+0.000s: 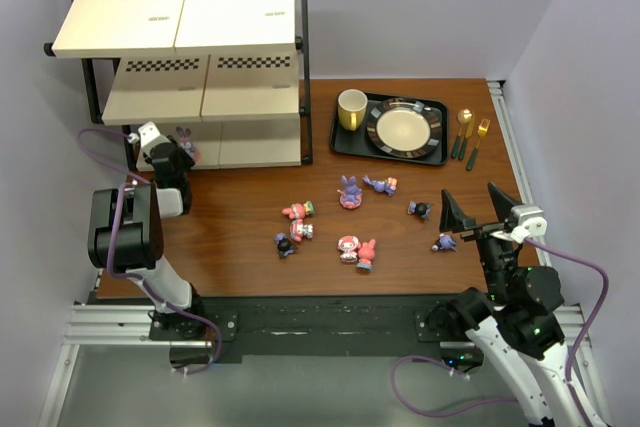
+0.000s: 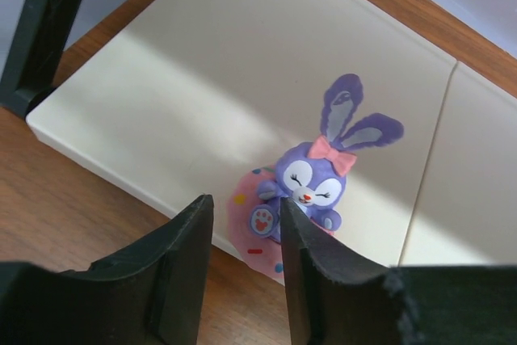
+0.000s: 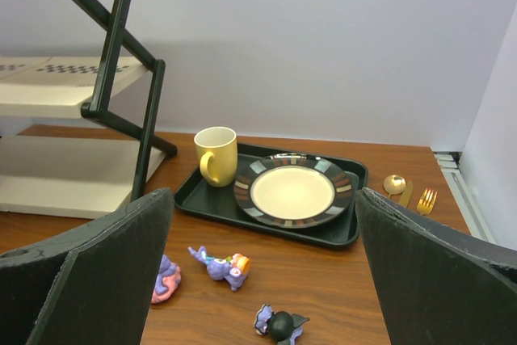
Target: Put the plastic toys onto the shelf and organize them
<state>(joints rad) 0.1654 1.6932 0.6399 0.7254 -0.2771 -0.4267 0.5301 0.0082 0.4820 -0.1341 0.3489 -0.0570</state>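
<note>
Lilac walls (image 1: 420,7) enclose a brown wooden table (image 1: 240,247) strewn with toys (image 1: 357,250).

Purple bunny (image 2: 311,187): pink base partly hidden behind my left fingers (image 2: 323,280); from above, partly screened by my arm.
Shelf (image 1: 180,12): bottom board largely under the upper tiers; cut by the left edge in my right wrist view.
Dark toy (image 3: 279,325): clipped at the bottom edge.
Second bunny (image 3: 166,279): half behind my right fingers (image 3: 89,272).
Scattered toys (image 1: 301,231): faces too small to tell from above.
</note>
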